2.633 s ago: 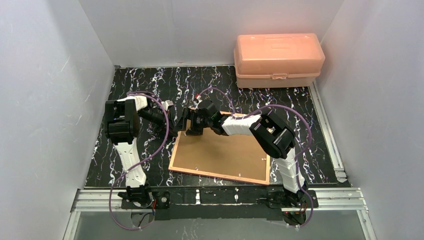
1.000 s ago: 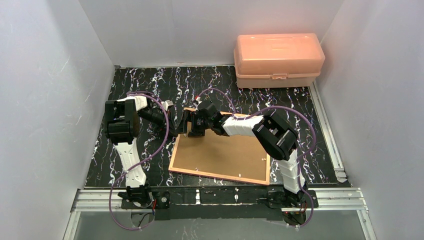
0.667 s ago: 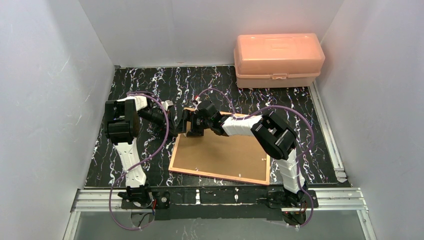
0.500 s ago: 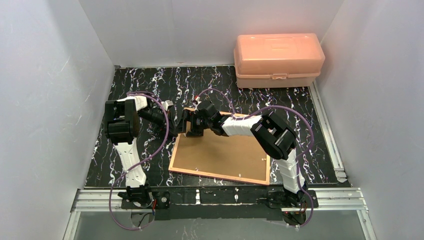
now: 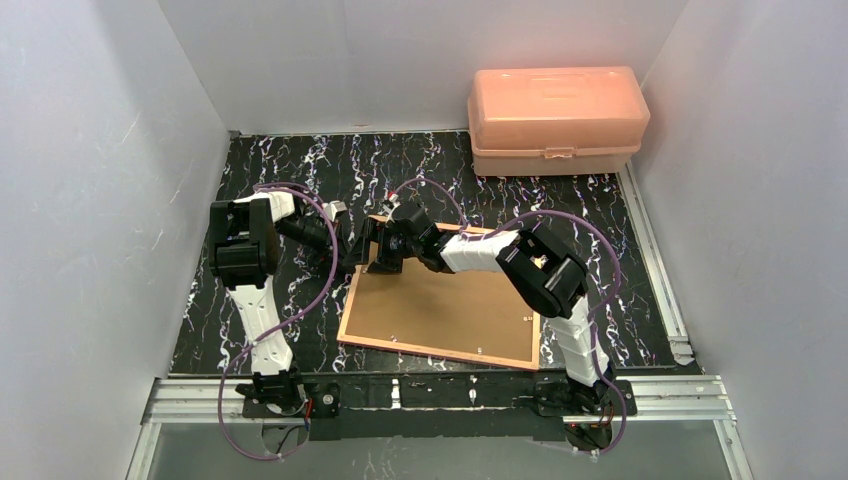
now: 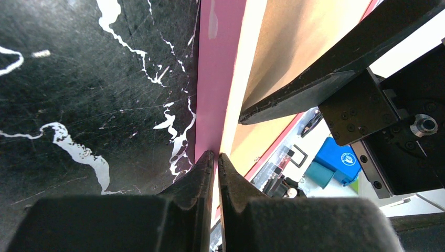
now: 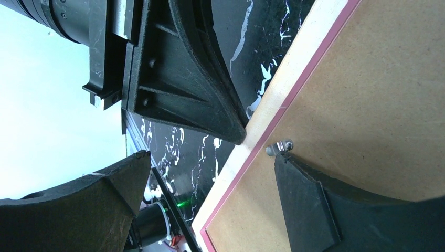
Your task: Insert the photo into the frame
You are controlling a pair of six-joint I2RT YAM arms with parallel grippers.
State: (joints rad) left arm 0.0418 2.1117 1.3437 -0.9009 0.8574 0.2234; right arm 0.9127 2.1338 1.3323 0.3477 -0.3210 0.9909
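While the frame (image 5: 438, 350) lies back up on the black marbled table (image 5: 300, 170) just as it did in the earlier pictures, with the brown backing board (image 5: 450, 305) inside its tan rim, the right arm's wrist now sits slightly nearer the frame's far left corner, and its elbow has shifted a little to the left. The left arm and the peach box (image 5: 555, 120) at the table's far right show no change. From above, both tools crowd that corner and their fingers cannot be made out. The left wrist view shows the left gripper (image 6: 215, 156) with fingers pressed together, tips set against the frame's outer edge where a pink band meets the pale rim. Whether anything is nipped between them cannot be told. The right wrist view shows the right gripper (image 7: 212, 156) spread wide astride the rim. One finger is off the frame above the table. The other is over the backing board, just beside a small metal tab (image 7: 279, 147). This view also shows one left finger's tip touching the rim's outer edge.
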